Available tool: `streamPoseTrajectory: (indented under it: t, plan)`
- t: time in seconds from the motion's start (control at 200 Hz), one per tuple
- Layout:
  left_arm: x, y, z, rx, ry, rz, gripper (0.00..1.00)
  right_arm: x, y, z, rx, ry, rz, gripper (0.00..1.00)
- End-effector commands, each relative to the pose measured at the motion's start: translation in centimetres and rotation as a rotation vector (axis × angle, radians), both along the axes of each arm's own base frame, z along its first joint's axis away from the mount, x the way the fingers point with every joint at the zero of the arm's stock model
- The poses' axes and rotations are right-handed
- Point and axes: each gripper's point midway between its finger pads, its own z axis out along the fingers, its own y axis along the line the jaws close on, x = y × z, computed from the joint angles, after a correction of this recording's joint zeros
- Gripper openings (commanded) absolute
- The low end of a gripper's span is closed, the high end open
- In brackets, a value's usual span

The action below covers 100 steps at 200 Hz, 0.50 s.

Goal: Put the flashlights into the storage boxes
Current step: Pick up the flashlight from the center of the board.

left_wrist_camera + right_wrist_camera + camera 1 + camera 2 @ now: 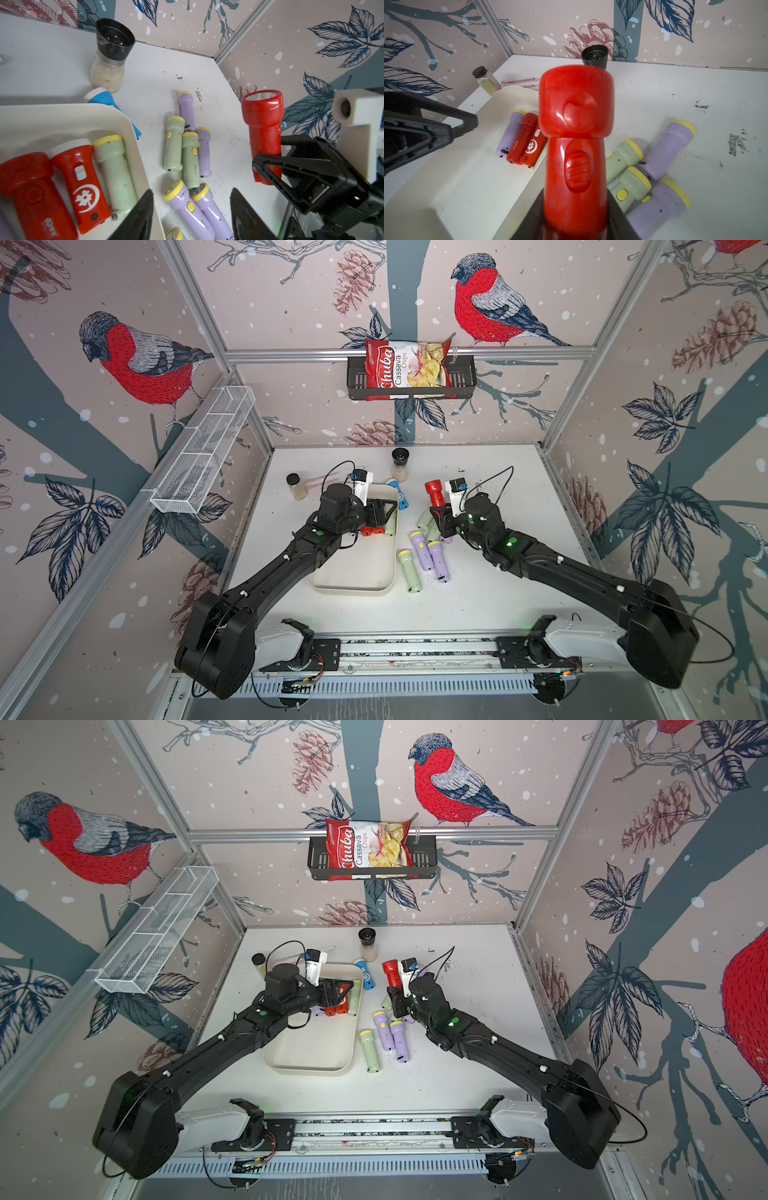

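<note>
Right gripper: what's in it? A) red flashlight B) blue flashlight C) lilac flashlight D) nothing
A: in the left wrist view the right gripper is shut on the body of the red flashlight, and the same flashlight fills the right wrist view.

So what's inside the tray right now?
The tray holds four torches side by side: lilac torch, plain red torch, flower-marked red torch, green torch. The rest that shows is bare. The left arm hides part of its floor in both top views.
</note>
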Motion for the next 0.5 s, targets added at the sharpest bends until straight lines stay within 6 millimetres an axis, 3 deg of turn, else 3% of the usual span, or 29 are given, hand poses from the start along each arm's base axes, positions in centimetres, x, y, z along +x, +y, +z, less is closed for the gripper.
streamPoseTrajectory:
  t: [0.0,0.23,0.495]
  plan:
    - [-0.1,-1.5,2.0,-0.057,-0.071,-0.043,0.58,-0.3,0.1,1.5,0.085,-0.028,0.006,0.29]
    - [-0.6,-3.7,2.7,-0.090,-0.087,-0.097,0.59,-2.0,0.9,1.9,0.196,-0.033,0.083,0.27]
    - [-0.8,-5.7,3.1,-0.126,-0.082,-0.144,0.63,-2.3,1.8,1.1,0.253,-0.009,0.108,0.27]
